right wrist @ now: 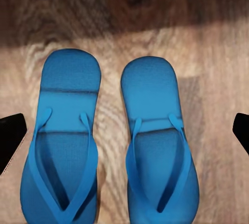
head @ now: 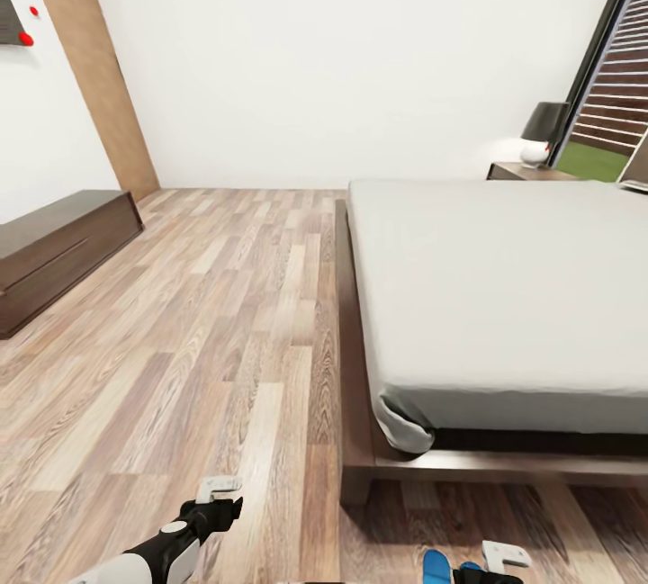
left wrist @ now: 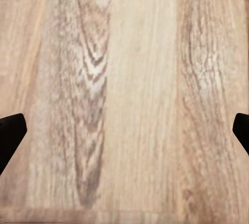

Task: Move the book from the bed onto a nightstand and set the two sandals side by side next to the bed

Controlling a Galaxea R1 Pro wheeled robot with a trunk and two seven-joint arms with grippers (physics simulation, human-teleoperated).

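Observation:
Two bright blue sandals (right wrist: 65, 141) (right wrist: 158, 141) lie flat and side by side on the wood floor, right under my open right gripper (right wrist: 124, 136), whose fingertips stand wide on either side of the pair. One sandal (head: 436, 566) peeks out beside my right gripper (head: 499, 561), just off the foot corner of the bed (head: 504, 287). The mattress top is bare where it shows, and the book is out of view. A dark nightstand (head: 526, 173) stands past the bed's far side. My left gripper (head: 220, 494) hangs open over bare floor (left wrist: 124, 79).
A black-shaded lamp (head: 543, 130) sits on the nightstand. A long low dark cabinet (head: 54, 251) lines the left wall beside a brown door (head: 90, 62). A tall window (head: 621, 89) is at the far right. Wide plank floor (head: 225, 314) runs left of the bed.

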